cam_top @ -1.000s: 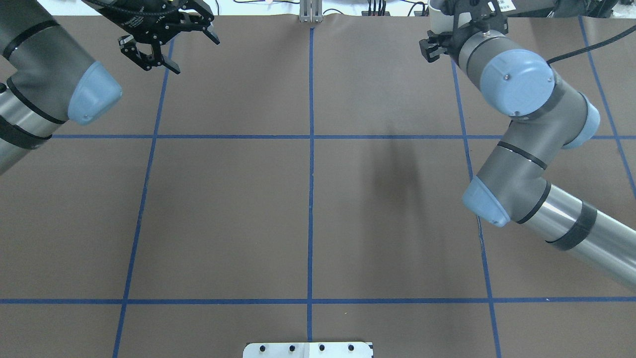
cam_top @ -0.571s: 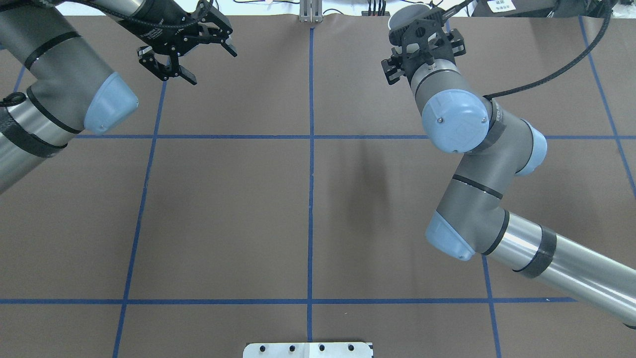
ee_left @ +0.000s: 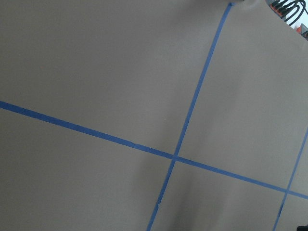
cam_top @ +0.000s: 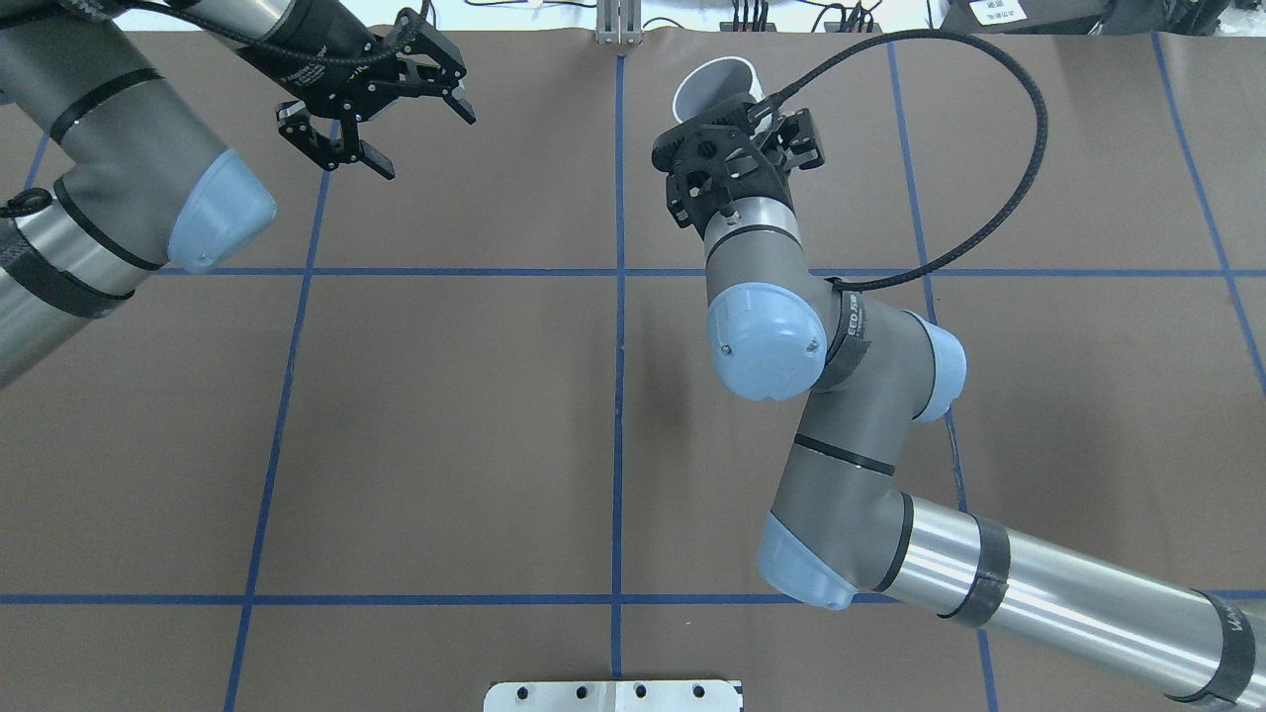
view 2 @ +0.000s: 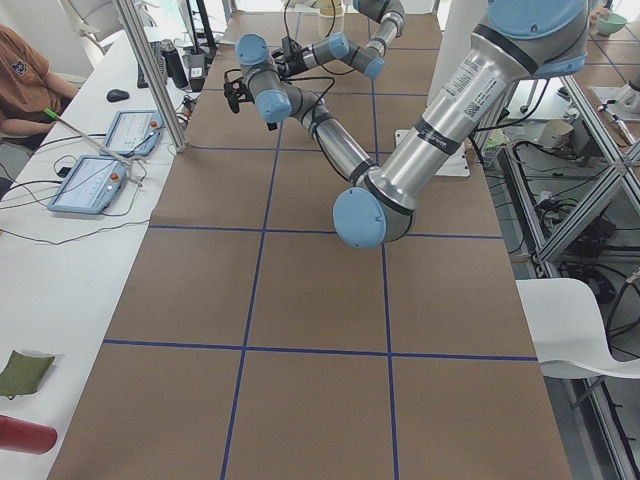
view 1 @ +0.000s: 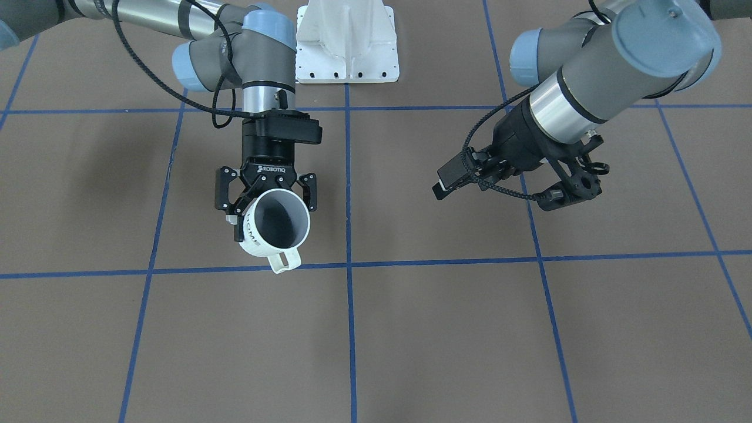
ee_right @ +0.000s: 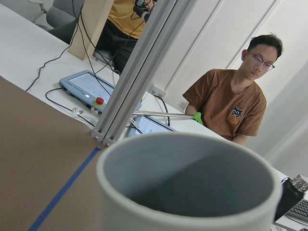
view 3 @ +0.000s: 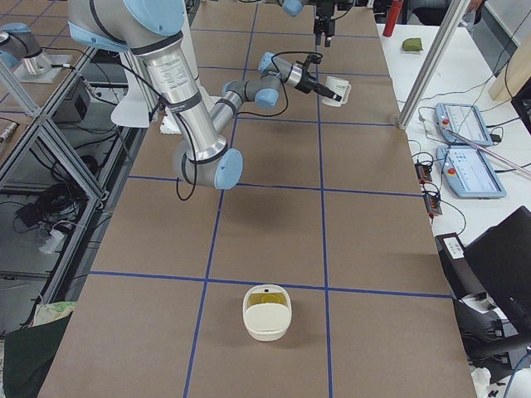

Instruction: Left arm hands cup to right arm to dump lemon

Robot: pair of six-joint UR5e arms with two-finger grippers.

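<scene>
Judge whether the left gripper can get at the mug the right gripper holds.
Probably yes: the left gripper is open and empty, nothing stands between it and the mug, whose handle juts free.

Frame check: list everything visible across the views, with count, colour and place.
cup: 1, cream-white, grey inside; held tilted in the right end effector
container: 1, white; on the table near its right end
yellow item: 1; inside the container, too small to identify
table: 1, brown, blue tape grid
mounting plate: 1, white; at the robot's base
bench: 1, white; along the table's far side
pendants: 2, grey-blue; on the bench
bottles: 2, one red, one black; on the bench
cloth: 1, green; beside the red bottle
people: 2, one in a brown shirt, one in a yellow shirt; behind the bench
arms: 2, grey, blue caps
right end effector: 1, black; shut on the cup
left end effector: 1, black; open, empty
</scene>
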